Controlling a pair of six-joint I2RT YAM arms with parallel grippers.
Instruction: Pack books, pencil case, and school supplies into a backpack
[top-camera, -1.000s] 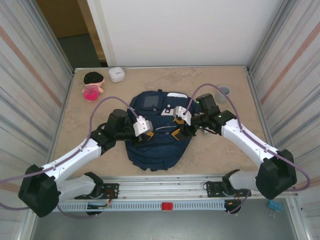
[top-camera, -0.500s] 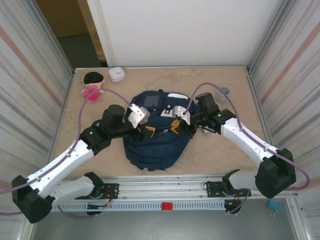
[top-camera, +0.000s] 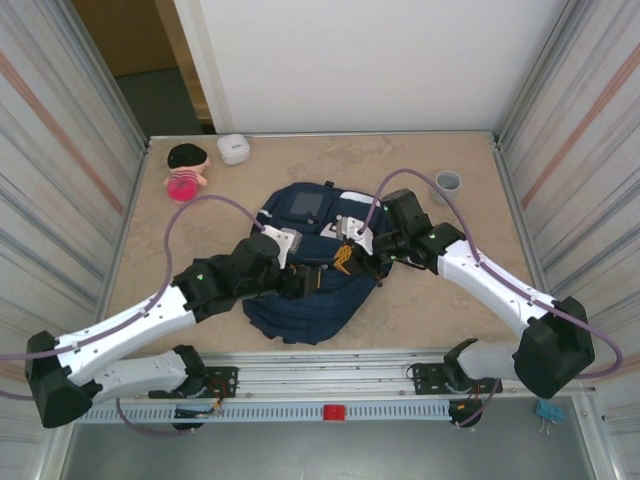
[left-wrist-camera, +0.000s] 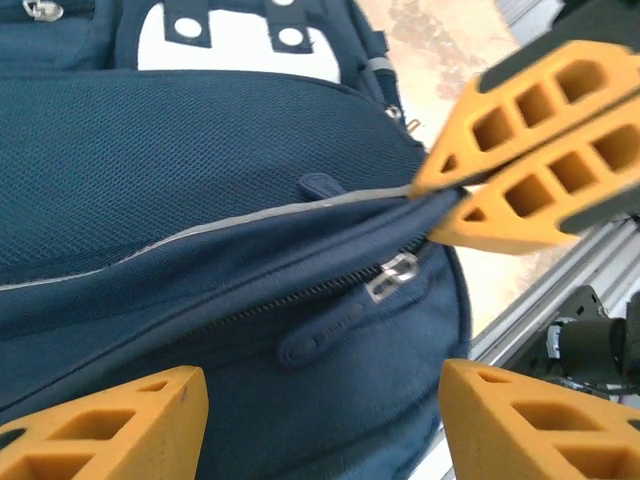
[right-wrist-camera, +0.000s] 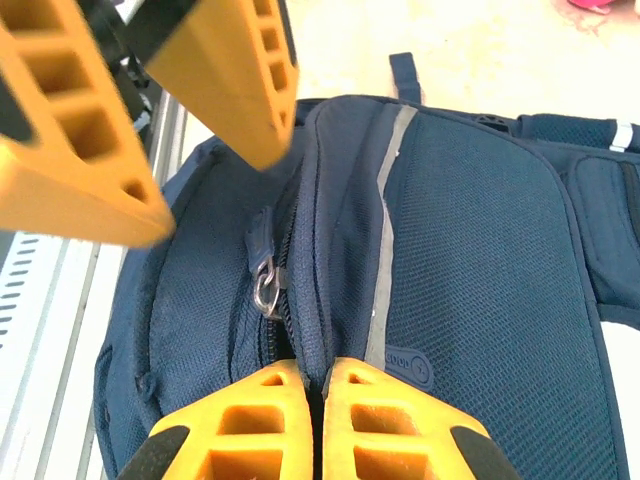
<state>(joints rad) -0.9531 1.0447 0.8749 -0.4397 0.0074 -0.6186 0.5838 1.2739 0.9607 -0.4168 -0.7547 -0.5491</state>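
The navy backpack (top-camera: 310, 315) lies flat in the middle of the table, front side up. My right gripper (top-camera: 345, 258) is shut on a ridge of its fabric beside the white trim stripe (right-wrist-camera: 385, 250), with the metal zipper pull (right-wrist-camera: 265, 285) just to its left. My left gripper (top-camera: 300, 278) hangs open over the zipper (left-wrist-camera: 395, 275) and the fabric pull tab (left-wrist-camera: 320, 335), touching nothing, close to the right gripper's fingers (left-wrist-camera: 520, 150). A dark grey rectangle (top-camera: 304, 204) rests on the pack's far part. The book, pencil case and silvery bar are out of view.
A white rounded box (top-camera: 233, 148) and a pink doll with black hair (top-camera: 184, 170) sit at the far left. A grey cup (top-camera: 447, 181) stands at the far right. The metal rail (top-camera: 330, 380) runs along the near edge, and striped walls close both sides.
My left gripper has turned almost in place over the backpack and opened, beside the right gripper. The right gripper pulled the fabric slightly left, and the backpack has twisted and bunched.
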